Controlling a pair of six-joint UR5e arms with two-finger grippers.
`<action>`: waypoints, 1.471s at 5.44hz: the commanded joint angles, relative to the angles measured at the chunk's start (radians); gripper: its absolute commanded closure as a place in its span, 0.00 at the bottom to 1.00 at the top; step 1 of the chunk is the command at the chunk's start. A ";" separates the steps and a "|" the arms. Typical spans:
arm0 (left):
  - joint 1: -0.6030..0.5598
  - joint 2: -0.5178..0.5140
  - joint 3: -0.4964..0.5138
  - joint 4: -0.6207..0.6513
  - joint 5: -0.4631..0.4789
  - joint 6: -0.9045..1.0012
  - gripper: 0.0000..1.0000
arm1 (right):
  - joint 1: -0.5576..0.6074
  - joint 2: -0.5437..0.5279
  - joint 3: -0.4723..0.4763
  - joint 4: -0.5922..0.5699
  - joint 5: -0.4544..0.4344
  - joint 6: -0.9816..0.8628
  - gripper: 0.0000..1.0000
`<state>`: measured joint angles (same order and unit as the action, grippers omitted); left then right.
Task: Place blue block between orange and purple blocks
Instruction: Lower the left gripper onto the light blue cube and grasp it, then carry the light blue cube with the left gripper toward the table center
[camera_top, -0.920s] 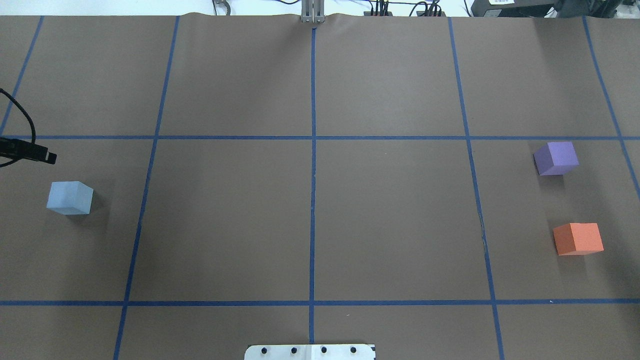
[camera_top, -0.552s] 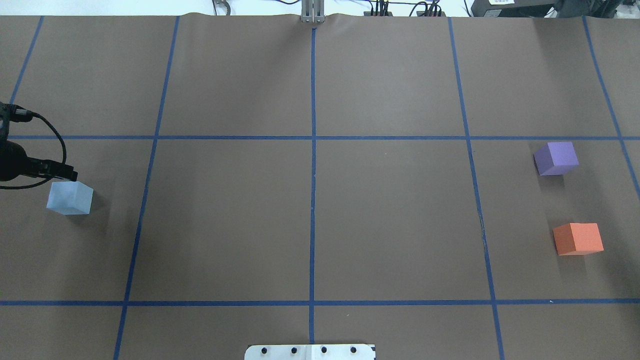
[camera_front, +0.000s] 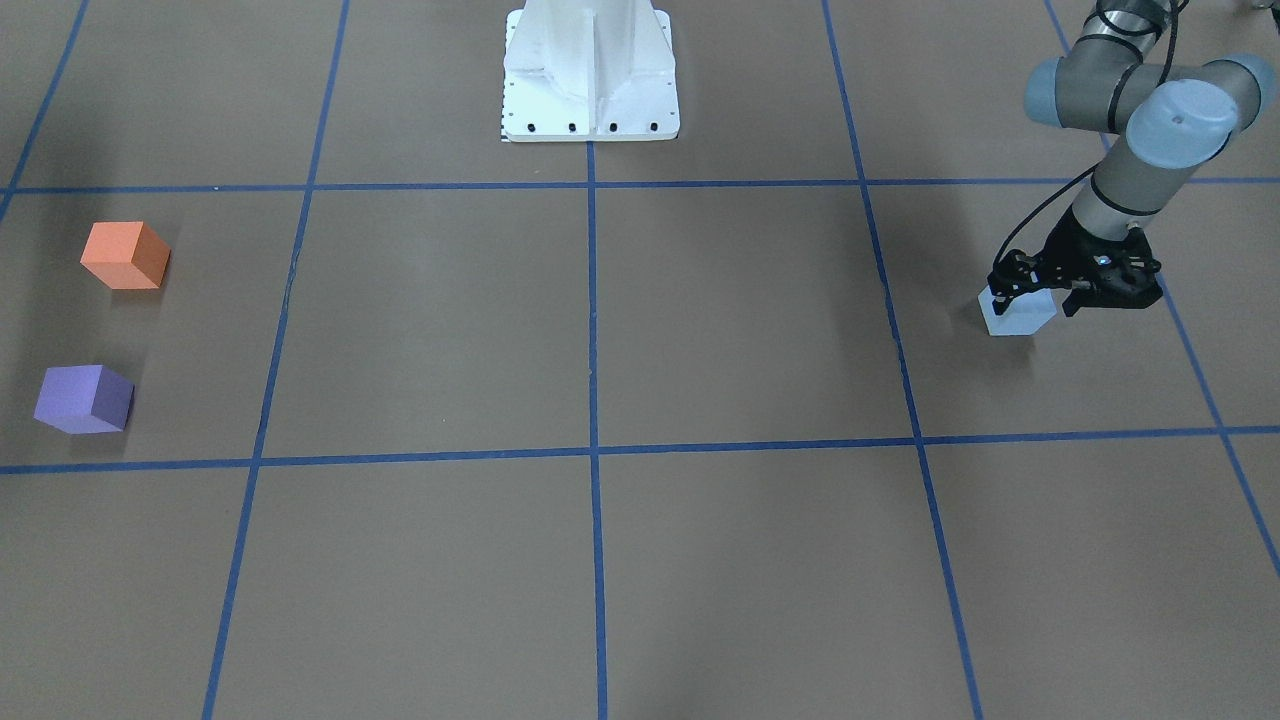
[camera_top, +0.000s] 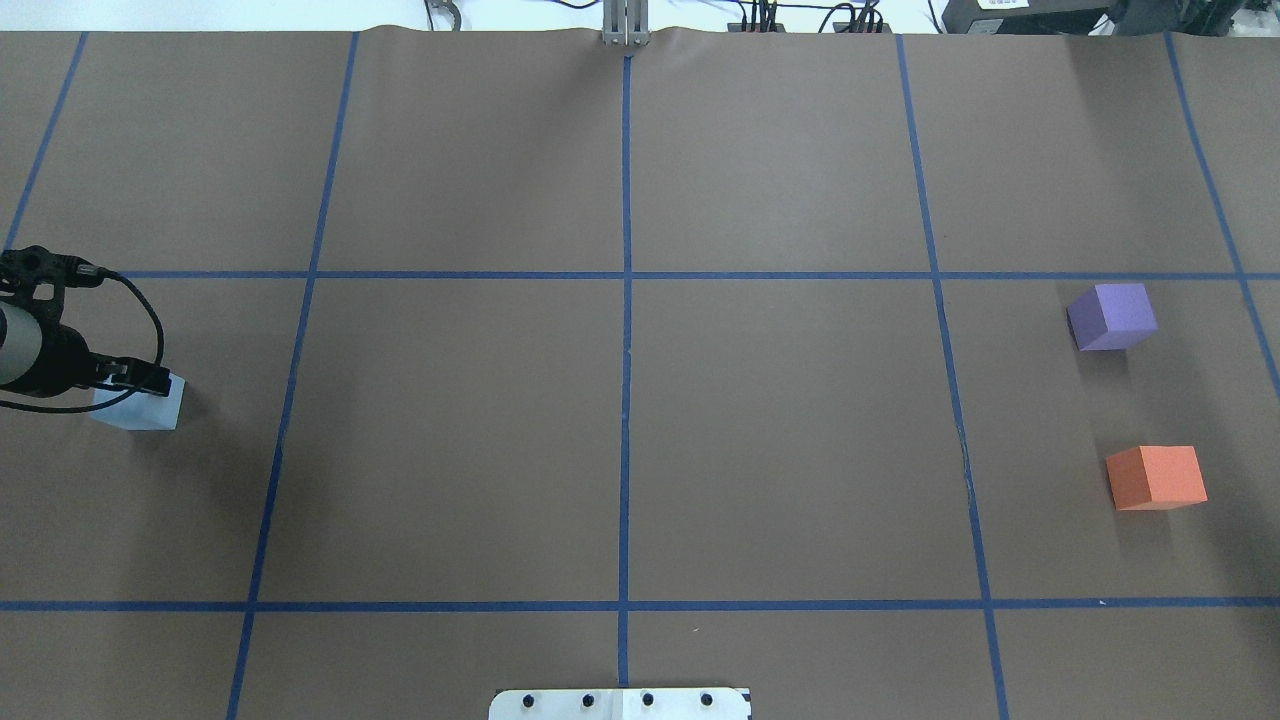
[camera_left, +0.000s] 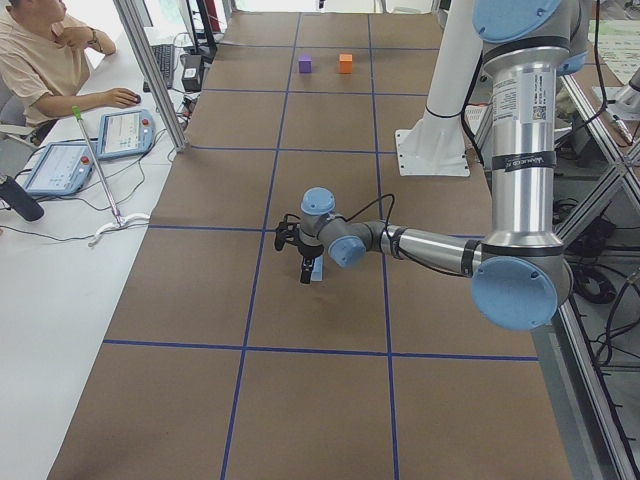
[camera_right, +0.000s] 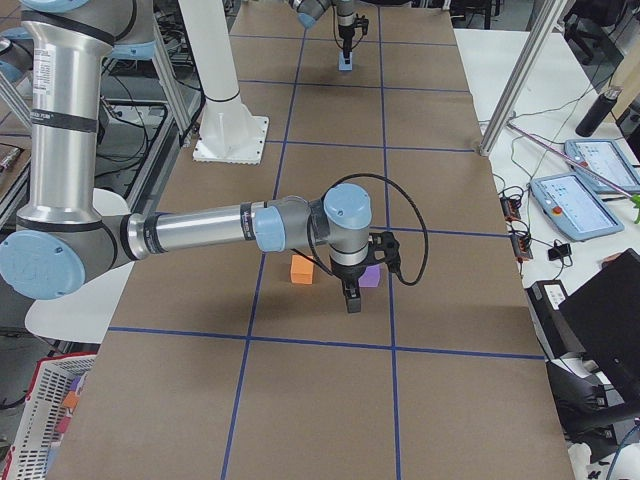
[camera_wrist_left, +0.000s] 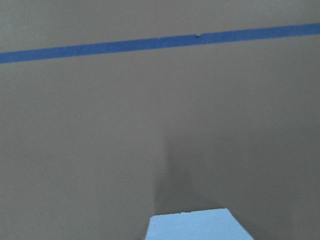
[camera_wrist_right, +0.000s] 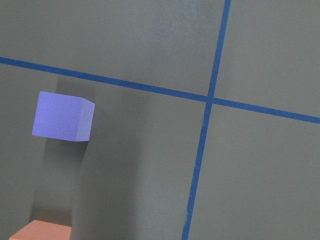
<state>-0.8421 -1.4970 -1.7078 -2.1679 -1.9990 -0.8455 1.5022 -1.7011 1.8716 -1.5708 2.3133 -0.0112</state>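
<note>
The exterior front-facing view shows the left gripper low over the blue block, fingers spread either side and not clamped, seemingly lined up to grasp it where it sits on the table, well apart from the orange block and purple block; the right gripper's state I cannot tell.

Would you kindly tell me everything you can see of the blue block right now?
The blue block is a pale blue cube, matte and foam-like, with plain faces. It sits flat on the brown paper-covered table on the robot's left side, inside a square marked by blue tape lines. The left gripper is directly over it, open, with a finger on either side of its top; I cannot tell whether they touch it.
</note>
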 joint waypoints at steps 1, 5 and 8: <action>0.012 0.000 0.000 0.000 0.003 -0.001 0.55 | 0.001 0.000 0.000 0.000 0.000 -0.001 0.00; 0.018 -0.184 -0.195 0.357 -0.007 -0.001 1.00 | 0.000 0.000 0.000 0.002 0.000 -0.003 0.00; 0.239 -0.832 0.156 0.573 0.012 -0.256 1.00 | -0.007 -0.006 -0.003 0.037 0.003 0.002 0.00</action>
<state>-0.6710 -2.1364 -1.7072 -1.6112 -1.9966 -1.0174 1.4965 -1.7069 1.8697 -1.5385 2.3160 -0.0107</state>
